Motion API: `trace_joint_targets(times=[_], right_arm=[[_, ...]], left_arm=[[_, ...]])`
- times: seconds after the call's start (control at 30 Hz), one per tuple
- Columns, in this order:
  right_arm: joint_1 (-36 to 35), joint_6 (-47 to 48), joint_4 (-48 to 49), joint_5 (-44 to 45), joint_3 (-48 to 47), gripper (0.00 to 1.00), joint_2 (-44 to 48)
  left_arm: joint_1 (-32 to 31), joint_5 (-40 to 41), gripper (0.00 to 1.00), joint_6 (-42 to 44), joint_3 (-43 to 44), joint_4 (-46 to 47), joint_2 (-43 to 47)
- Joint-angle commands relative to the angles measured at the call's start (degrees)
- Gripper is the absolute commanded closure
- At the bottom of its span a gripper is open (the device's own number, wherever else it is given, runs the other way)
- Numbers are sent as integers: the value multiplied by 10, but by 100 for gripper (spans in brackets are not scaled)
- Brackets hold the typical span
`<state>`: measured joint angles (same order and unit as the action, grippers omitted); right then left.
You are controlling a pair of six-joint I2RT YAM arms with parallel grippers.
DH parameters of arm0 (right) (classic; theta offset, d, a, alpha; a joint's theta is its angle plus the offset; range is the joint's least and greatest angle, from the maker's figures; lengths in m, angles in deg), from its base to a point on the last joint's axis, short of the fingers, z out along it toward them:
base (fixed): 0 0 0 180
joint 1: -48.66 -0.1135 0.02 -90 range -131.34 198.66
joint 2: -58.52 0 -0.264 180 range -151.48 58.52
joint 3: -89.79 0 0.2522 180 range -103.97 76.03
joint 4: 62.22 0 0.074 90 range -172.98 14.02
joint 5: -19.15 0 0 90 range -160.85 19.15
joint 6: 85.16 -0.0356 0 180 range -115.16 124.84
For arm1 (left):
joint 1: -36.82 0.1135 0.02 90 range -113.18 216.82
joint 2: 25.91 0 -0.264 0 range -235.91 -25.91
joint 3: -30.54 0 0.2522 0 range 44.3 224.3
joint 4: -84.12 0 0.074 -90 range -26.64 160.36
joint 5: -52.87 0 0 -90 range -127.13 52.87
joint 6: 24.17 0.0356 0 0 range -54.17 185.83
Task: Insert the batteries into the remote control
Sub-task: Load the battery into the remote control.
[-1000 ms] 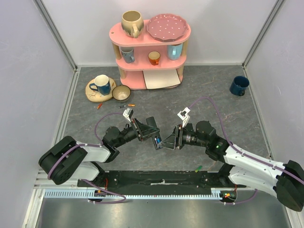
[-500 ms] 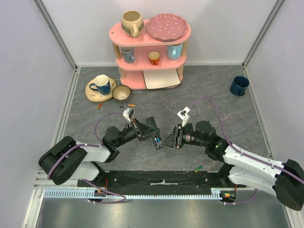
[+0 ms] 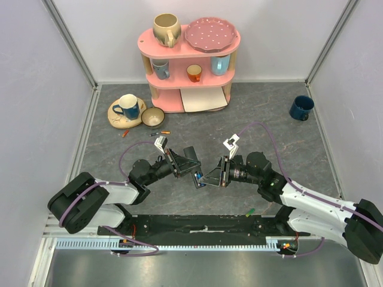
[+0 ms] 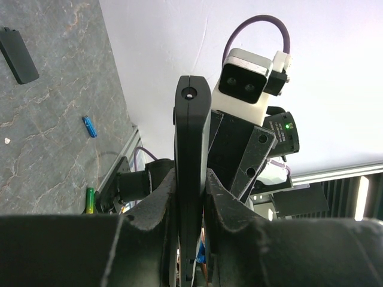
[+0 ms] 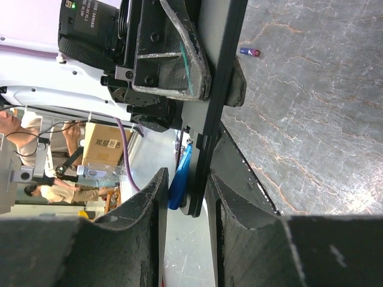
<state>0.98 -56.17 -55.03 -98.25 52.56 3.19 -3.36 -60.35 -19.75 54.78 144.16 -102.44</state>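
Note:
The remote control (image 4: 191,131) is a black bar held off the table at the middle of the workspace; it also shows in the top view (image 3: 202,178). My left gripper (image 4: 191,197) is shut on it, edge-on between the fingers, and sits left of centre in the top view (image 3: 190,169). My right gripper (image 5: 185,197) straddles the remote's (image 5: 218,89) lower end. One finger is against a blue battery (image 5: 179,176) lying on the remote's face, the other against the remote's back. In the top view the right gripper (image 3: 210,177) meets the left one.
On the floor lie a flat black cover (image 4: 18,48), a blue battery (image 4: 89,126), a green battery (image 3: 250,211) and small batteries (image 3: 158,133) near a bowl (image 3: 152,116). A pink shelf (image 3: 190,66) stands at the back, a blue mug (image 3: 301,107) at the right.

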Motion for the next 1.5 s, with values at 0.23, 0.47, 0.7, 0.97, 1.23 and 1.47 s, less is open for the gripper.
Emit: trace_joint_targets(times=[0.23,0.47,0.7,0.97,1.23,1.47], right_arm=[[4,-11,42,-1,10,71,-15],[5,-18,54,5,3,73,-30],[7,-20,56,9,0,75,-34],[13,-19,56,12,-4,77,-38],[21,-23,63,14,-11,78,-44],[29,-27,67,19,-16,79,-48]], left_arm=[[-1,-19,98,7,9,94,22],[-7,-20,98,11,9,92,20],[-13,-19,98,12,7,92,20],[-26,-20,98,10,7,94,19],[-38,-18,98,10,6,93,23],[-48,-16,98,11,7,91,23]])
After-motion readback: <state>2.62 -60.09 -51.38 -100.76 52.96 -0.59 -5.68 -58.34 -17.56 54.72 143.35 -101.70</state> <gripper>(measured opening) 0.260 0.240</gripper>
